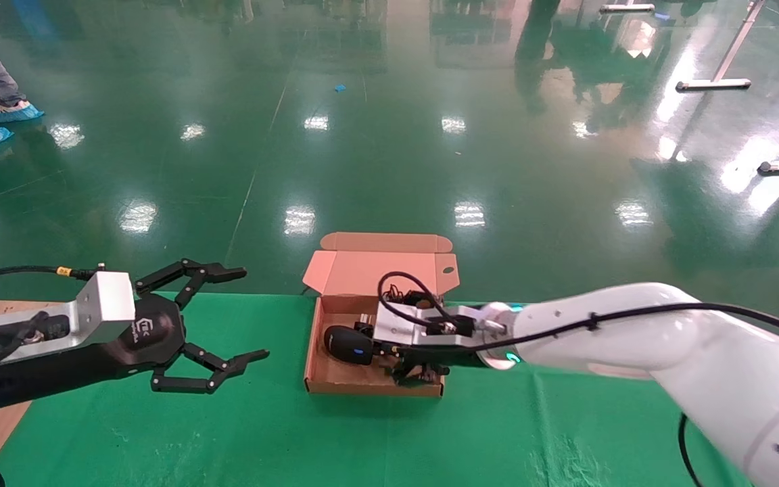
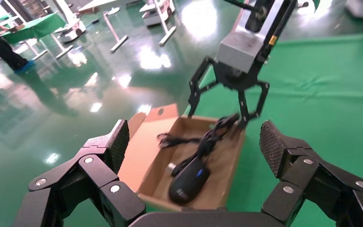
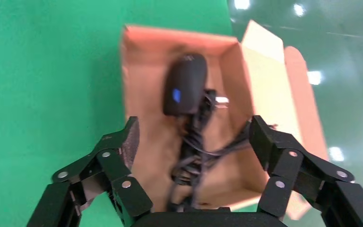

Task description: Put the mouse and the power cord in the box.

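The right hand (image 1: 408, 352) and its wrist are covering much of the box's (image 1: 315, 368) inside in the head view, so only the mouse (image 1: 349, 345) is showing clearly there; the left wrist view is looking into the box and showing the mouse lying near the left wall with its blue light up, and a tangle of black cable (image 2: 203, 137) trailing behind it toward the right hand. Whether that tangle is the thin mouse cord, the power cord, or both is hard to make out; the right wrist view is blurring it too.

The box is sitting at the far edge of the green tabletop (image 1: 227, 433), its lid (image 1: 383, 270) standing open over the floor (image 1: 389, 135); open cloth is lying to both sides and in front.

The right arm is reaching in from the right, its hand hanging over the box's right half with fingers spread wide and gripping nothing. The left hand (image 1: 234, 325) is hovering left of the box, well apart from it, fingers also wide apart, pointing at the box.
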`<state>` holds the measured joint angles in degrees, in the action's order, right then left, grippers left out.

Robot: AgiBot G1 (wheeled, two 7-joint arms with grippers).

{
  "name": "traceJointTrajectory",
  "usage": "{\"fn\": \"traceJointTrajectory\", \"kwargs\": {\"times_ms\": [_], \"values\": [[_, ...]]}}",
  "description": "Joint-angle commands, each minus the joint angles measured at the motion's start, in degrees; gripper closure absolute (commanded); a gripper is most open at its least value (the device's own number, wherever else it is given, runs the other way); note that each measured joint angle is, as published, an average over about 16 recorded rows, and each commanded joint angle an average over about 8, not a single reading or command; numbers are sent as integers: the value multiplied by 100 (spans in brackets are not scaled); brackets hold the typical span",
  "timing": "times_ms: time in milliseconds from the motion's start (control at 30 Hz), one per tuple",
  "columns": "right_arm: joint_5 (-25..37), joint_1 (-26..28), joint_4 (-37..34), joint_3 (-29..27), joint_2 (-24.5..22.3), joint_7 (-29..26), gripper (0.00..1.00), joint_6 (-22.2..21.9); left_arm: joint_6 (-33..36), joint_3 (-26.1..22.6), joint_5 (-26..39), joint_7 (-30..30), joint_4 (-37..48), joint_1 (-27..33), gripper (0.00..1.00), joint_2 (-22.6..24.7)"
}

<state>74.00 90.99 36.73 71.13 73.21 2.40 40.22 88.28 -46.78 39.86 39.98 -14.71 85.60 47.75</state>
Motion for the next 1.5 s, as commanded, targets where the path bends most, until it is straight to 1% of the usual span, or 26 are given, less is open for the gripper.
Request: {"fn": "traceJointTrajectory", "kwargs": {"times_ms": [33, 1500], "values": [[-118, -108, 126, -204, -134, -47, 0, 169, -10, 123, 8, -202, -235, -96, 0, -51], [-2789, -2553, 3196, -4782, -3313, -1141, 0, 3946, -237, 2812, 182, -4638, -5382, -2197, 0, -1164]]}}
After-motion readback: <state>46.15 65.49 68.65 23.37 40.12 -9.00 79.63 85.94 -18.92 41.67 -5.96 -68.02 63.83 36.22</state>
